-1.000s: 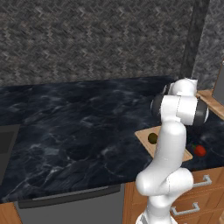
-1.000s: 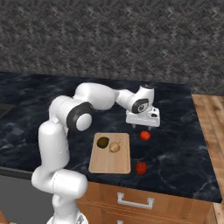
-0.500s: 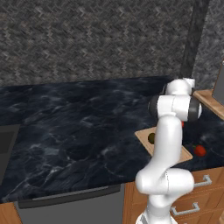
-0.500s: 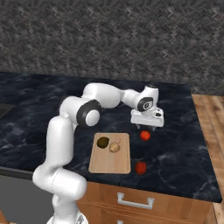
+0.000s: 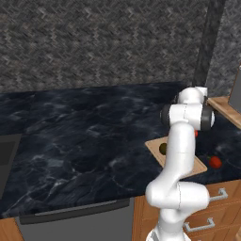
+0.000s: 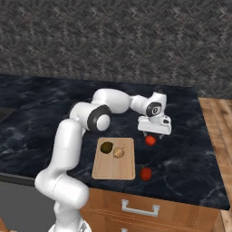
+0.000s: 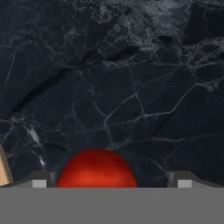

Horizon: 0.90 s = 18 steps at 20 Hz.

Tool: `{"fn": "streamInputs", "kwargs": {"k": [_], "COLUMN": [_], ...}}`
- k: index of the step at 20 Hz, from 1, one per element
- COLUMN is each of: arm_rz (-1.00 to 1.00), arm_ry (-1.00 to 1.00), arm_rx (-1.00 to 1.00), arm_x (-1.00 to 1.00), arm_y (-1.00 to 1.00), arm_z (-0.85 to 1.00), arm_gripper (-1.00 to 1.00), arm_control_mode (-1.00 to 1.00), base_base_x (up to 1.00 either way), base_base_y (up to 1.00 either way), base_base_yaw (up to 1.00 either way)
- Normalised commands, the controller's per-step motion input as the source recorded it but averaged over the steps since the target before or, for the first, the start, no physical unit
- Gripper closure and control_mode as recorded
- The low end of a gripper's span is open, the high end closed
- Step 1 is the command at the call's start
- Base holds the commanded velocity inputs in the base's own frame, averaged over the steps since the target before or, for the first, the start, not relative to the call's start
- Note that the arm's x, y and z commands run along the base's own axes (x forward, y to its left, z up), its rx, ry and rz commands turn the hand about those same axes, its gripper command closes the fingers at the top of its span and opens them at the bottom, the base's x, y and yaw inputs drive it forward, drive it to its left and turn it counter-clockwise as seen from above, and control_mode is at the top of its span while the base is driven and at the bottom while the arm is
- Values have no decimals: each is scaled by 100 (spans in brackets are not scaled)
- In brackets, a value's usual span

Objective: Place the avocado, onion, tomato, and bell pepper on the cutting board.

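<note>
the tomato sits on the dark marble worktop just off the far right corner of the cutting board, and from where i'm driving i see my gripper hanging right above it, fingers spread wide apart with nothing between them. in the hand view the tomato shows as a red dome low in the picture, sitting between the two fingertips but nearer the one on the left of that view, so i'm roughly lined up though not quite centred. i can't tell from the pictures whether the fingers are touching it yet. a second red thing, which i take to be the bell pepper, lies on the worktop just beside the board's near right corner. the avocado and the onion are side by side on the far end of the board, close together, avocado to the left. in the left base view the arm hides most of the board; i make out the avocado at the arm's edge and the nearer red thing off to the right. compared with a second ago, the arm has stretched further out and the gripper has come down over the tomato; the vegetables and the board have stayed put.
</note>
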Motion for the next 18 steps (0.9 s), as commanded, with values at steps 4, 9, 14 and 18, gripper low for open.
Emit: {"fn": "streamInputs", "kwargs": {"k": [4, 9, 14, 18], "arm_rz": [0, 0, 0, 0], "arm_ry": [7, 8, 11, 9], "arm_rx": [0, 0, 0, 3], "arm_x": [0, 0, -13, -31], "arm_y": [0, 0, 0, 0], "arm_z": [-32, -33, -44, -46], "arm_gripper": [-100, -100, -100, -100], "arm_control_mode": [-100, -100, -100, -100], "base_base_x": [0, 0, 0, 0], "base_base_y": [0, 0, 0, 0], "base_base_yaw": [0, 0, 0, 0]}}
